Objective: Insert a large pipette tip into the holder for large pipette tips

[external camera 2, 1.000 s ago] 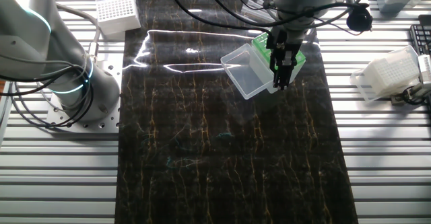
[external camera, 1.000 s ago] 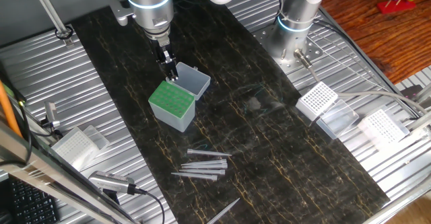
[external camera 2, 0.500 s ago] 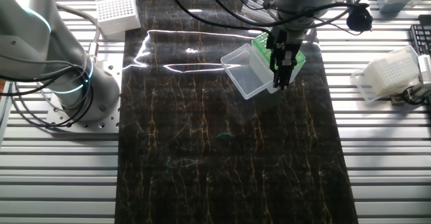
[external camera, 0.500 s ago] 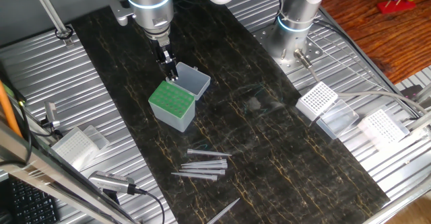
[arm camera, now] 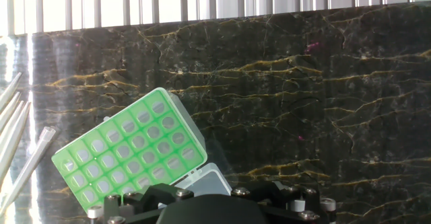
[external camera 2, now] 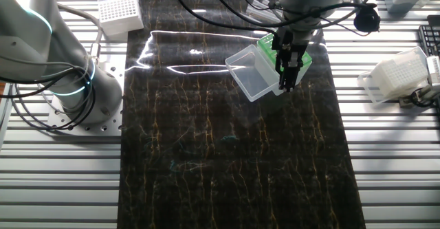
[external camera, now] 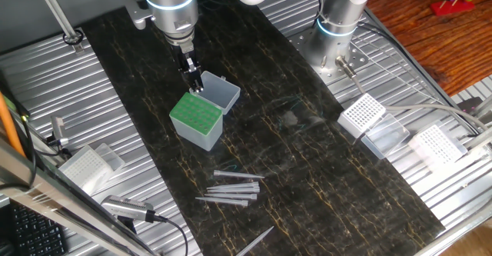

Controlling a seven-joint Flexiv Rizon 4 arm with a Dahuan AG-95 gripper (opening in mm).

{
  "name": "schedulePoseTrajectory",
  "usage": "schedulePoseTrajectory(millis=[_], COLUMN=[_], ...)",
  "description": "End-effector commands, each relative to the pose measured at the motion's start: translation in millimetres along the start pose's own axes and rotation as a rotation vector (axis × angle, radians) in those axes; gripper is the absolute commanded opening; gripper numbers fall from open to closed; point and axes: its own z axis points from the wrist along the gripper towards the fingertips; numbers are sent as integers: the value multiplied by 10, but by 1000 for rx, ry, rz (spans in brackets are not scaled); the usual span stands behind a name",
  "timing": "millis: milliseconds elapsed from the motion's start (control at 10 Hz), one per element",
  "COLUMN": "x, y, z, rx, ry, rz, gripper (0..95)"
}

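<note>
The holder for large pipette tips (external camera: pixel 196 118) is a pale box with a green grid top, and its clear lid (external camera: pixel 221 91) hangs open behind it. It also shows in the other fixed view (external camera 2: pixel 304 56) and in the hand view (arm camera: pixel 128 155), where its grid holes look empty. My gripper (external camera: pixel 194 81) hangs just above the holder's back edge, at the hinge by the lid. Its fingers are wide open and I see nothing between them. Several large pipette tips (external camera: pixel 231 187) lie loose on the dark mat in front of the holder. The hand view hides my fingertips.
Small white grid-topped racks stand at the right (external camera: pixel 363 114), the far right (external camera: pixel 436 145) and the left (external camera: pixel 83 166). A second robot arm's base (external camera: pixel 336 33) stands at the back right. One more loose tip (external camera: pixel 257 241) lies near the mat's front edge.
</note>
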Motion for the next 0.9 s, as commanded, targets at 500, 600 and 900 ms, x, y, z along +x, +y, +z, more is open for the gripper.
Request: schedulePoseTrajectory(millis=[500, 600, 900], x=[0, 0, 0], y=[0, 0, 0], z=[-1, -1, -1], rx=[-86, -86, -86], ry=[17, 18, 19], rz=[191, 193, 200], gripper=[0, 0, 0])
